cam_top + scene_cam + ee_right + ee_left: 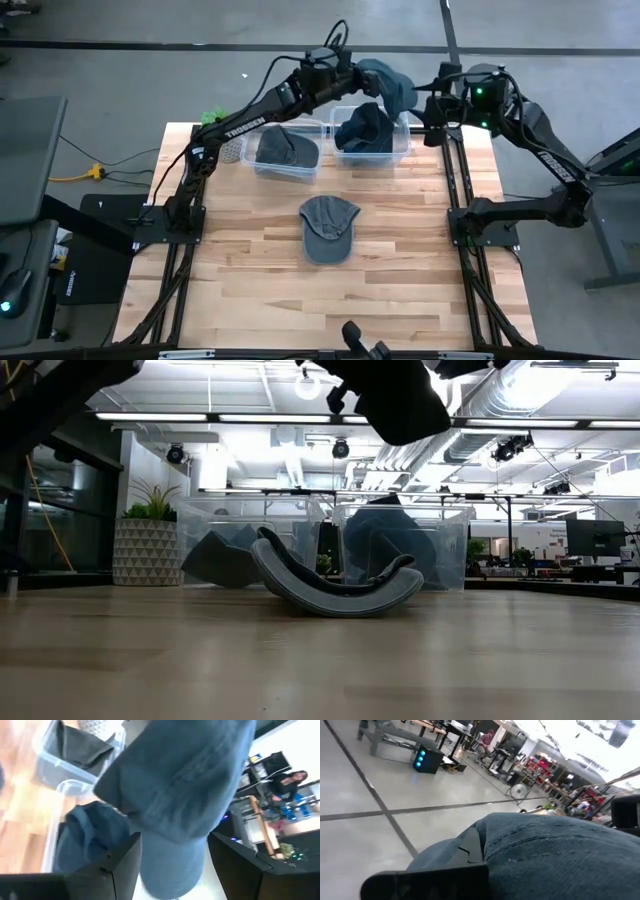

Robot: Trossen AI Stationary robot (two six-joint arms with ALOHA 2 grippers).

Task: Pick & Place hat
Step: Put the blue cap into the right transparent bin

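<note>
A blue hat (392, 85) hangs high over the far edge of the right clear bin (400, 150), with my left gripper (355, 75) shut on it. My right gripper (175, 865) is open at the far right, and its two fingers (125, 862) stand on either side of the blue hat (180, 795). A grey hat (328, 228) lies on the wooden table's middle, resting on its crown and brim (335, 588). Another grey hat (285, 150) lies in the left bin and a dark blue one (366, 128) in the right bin. My left gripper pinches the blue hat's cloth (495, 845) between its shut fingers (472, 847), coming level from the table's left side. Which part of the hat this is I cannot tell. The hat is lifted clear, high above the bins. My right gripper: whether its open fingers touch the hat I cannot tell.
The two clear bins stand side by side at the table's far edge (250, 545). The wooden top (260, 290) in front of the grey hat is bare. A potted plant (148, 535) stands on the table's far left corner, and people at desks (292, 780) show in the room beyond.
</note>
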